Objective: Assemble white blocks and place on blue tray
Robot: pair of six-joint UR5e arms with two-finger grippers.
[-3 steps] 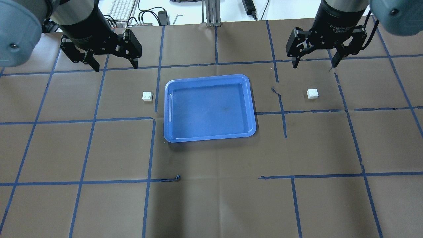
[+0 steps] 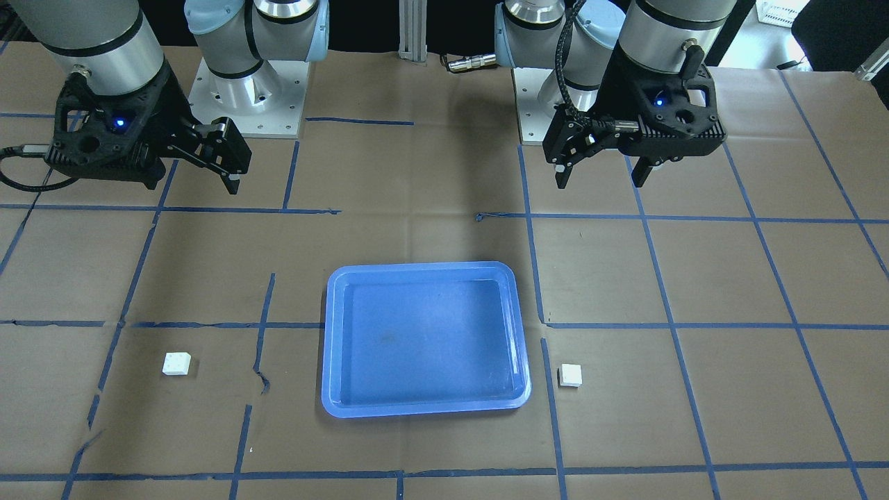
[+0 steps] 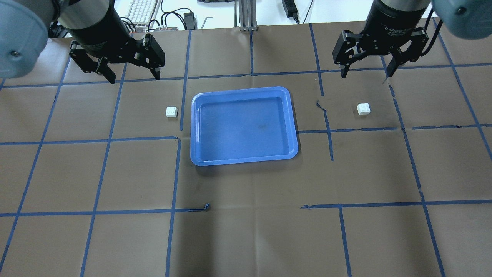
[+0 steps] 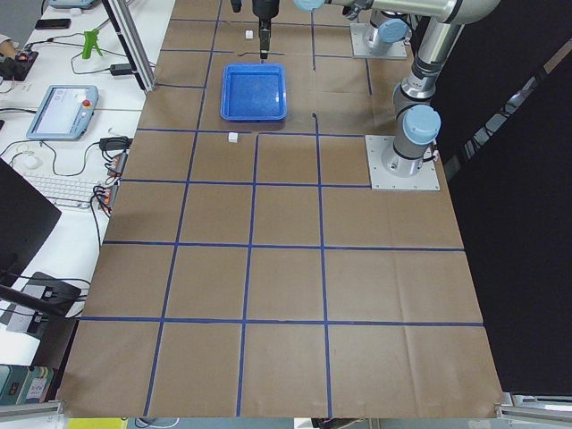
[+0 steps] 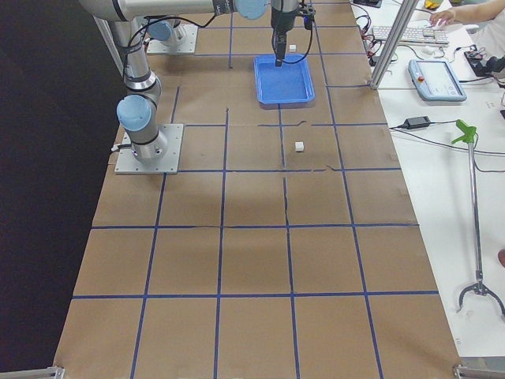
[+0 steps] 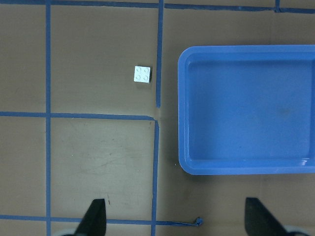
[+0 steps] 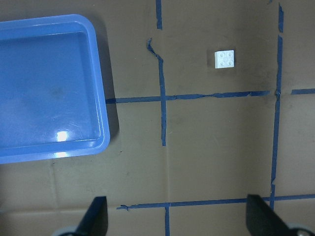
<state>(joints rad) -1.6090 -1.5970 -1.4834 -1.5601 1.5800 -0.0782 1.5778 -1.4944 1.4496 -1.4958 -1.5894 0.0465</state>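
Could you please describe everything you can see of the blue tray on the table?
The blue tray is a large, shallow rectangle of glossy plastic with rounded corners and a raised rim. Its floor looks faintly scuffed, with a small dark smudge near the middle, and holds nothing. It lies flat on the brown paper-covered table, between the two white blocks, touching neither. No gripper touches it.

Brown paper table (image 3: 246,238), blue tape grid (image 3: 173,173)
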